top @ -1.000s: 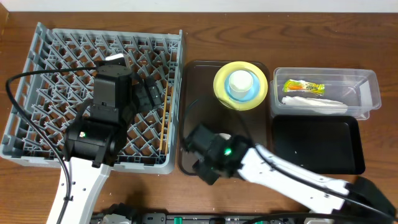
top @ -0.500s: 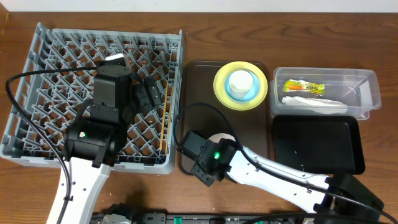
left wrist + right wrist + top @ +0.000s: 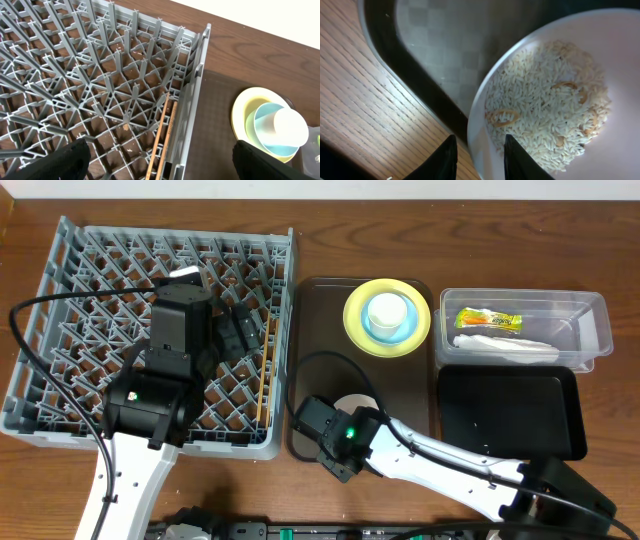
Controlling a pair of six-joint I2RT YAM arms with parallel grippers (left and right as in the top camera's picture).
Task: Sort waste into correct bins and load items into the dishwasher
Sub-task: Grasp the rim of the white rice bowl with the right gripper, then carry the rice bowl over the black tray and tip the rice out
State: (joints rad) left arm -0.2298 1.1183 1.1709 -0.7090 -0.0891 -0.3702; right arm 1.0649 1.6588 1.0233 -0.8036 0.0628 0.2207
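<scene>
A white bowl (image 3: 620, 50) holding rice (image 3: 545, 105) sits at the front of the brown serving tray (image 3: 320, 330). My right gripper (image 3: 479, 141) straddles its near rim, one finger inside, one outside with a thin gap; overhead it (image 3: 338, 420) partly covers the bowl (image 3: 358, 402). My left gripper (image 3: 165, 162) hangs wide open over the dishwasher (image 3: 70, 300), above the chopsticks (image 3: 162, 135) lying by its right wall. The white cup (image 3: 387, 310) stands in the blue bowl (image 3: 385, 332) on the yellow plate (image 3: 355, 330).
The clear tub (image 3: 590, 330) at right holds the green-and-orange wrapper (image 3: 488, 320) and the white napkin (image 3: 505, 348). The black tray (image 3: 510, 415) lies in front of it. Wood tabletop (image 3: 365, 100) borders the serving tray's front edge.
My right arm has come down a little, and its jaws have narrowed around the bowl's rim. The left arm has stayed put.
</scene>
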